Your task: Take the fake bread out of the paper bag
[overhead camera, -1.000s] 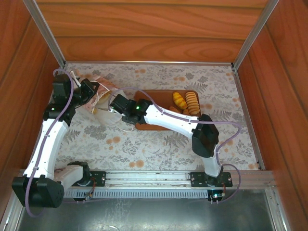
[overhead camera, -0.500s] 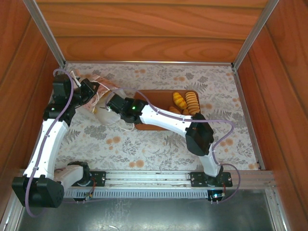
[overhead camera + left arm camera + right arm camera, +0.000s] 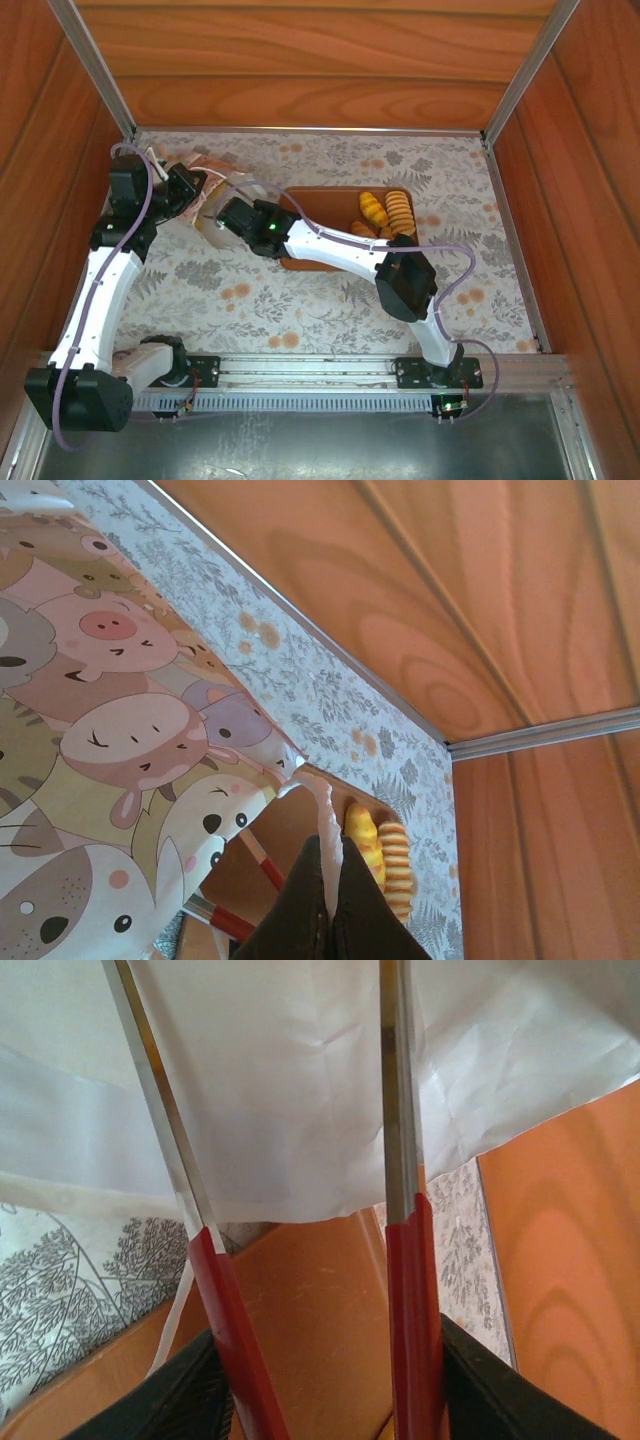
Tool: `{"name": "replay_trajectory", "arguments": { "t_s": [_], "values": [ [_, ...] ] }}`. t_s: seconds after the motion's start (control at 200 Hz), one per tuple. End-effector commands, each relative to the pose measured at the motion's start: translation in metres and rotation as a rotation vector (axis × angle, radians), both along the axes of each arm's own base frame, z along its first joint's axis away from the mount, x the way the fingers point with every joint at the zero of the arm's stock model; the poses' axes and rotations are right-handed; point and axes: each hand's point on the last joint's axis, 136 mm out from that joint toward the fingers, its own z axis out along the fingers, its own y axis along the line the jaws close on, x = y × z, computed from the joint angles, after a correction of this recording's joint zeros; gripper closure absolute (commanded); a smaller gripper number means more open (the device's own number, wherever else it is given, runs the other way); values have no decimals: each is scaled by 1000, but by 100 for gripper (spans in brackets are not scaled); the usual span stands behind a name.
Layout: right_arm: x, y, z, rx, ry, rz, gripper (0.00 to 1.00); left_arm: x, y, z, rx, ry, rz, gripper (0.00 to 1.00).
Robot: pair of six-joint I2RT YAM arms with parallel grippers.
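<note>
Left claw (image 3: 329, 858) clenched on the cord (image 3: 322, 810) of the paper bag (image 3: 110, 730), worktop's (image 3: 300, 300) far-left corner. Right claw (image 3: 255, 1020) released, prongs (image 3: 405, 1160) against the bag's paper

Wood-panel walls (image 3: 310, 70) enclose a floral-patterned tabletop (image 3: 300, 305), seemingly evenly lit.

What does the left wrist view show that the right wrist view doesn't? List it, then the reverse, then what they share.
Left wrist, not right: the paper bag's cartoon-animal print, the left tool pinching its cord handle, and fake bread on the brown tray. Right wrist, not left: the bag's plain white paper, behind the parted fingers of the right tool. Both: bag, tray, floral tablecloth, wooden wall, right tool's red finger bases.
</note>
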Motion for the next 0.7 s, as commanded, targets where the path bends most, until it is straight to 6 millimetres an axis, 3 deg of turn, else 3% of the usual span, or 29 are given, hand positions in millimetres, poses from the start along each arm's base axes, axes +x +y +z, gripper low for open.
{"name": "replay_trajectory", "arguments": {
  "t_s": [0.0, 0.195, 0.445, 0.695],
  "values": [
    [6, 5, 10, 36, -73, -27, 48, -2, 2, 15, -12, -39, 5, 100],
    [4, 6, 11, 84, -67, -26, 54, -3, 2, 15, -12, -41, 6, 100],
    [-8, 1, -5, 57, 28, -12, 62, -2, 3, 14, -11, -37, 12, 100],
    [-21, -6, 14, 103, 96, -24, 73, -2, 3, 13, -11, -35, 13, 100]
  ]
}}
